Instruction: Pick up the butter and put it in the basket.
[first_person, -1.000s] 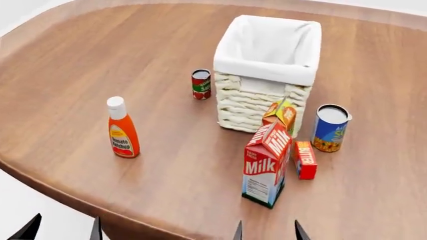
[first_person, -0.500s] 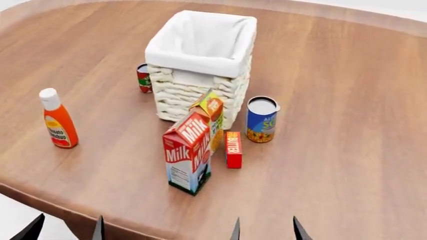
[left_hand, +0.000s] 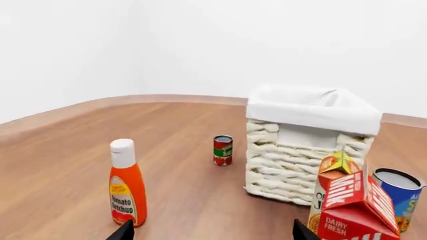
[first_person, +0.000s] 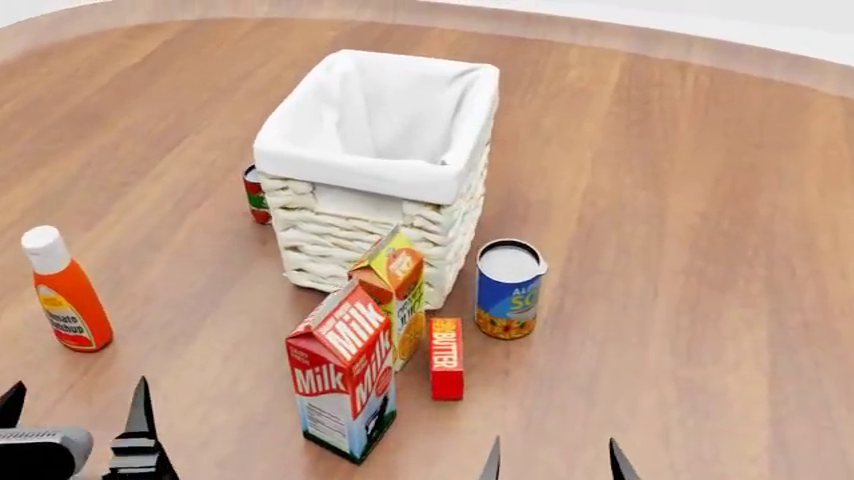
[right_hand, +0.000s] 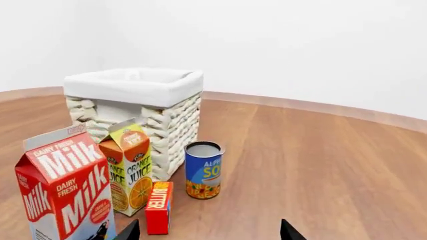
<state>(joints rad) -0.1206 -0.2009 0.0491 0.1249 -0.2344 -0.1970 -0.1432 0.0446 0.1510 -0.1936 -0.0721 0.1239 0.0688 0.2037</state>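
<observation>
The right gripper (first_person: 551, 460) hangs at the near edge of the desk (first_person: 694, 260) with its jaws apart and nothing between them; only 2 dark tips show. The left gripper (first_person: 74, 415) sits at the near left, its jaws also apart and empty.

Just beyond the right gripper lies the butter (first_person: 446, 357), flat on the desk, its long axis running near to far. The milk carton (first_person: 343, 385) stands close on its left, the orange juice carton (first_person: 395, 290) beyond that, and a blue soup can (first_person: 509, 289) to its far right. The basket (first_person: 447, 215) rises behind them all.

The butter is a slim red box with white lettering along its top and an orange-yellow far end. It looks light and stiff, with smooth card faces that could slip, so a firm pinch across the 2 long narrow sides, near the middle, seems best. The milk carton leaves little room on the left side, so the jaws probably need to come straight down.

Further left stand a tomato ketchup bottle (first_person: 64, 292) and a small red can (first_person: 254, 194).
</observation>
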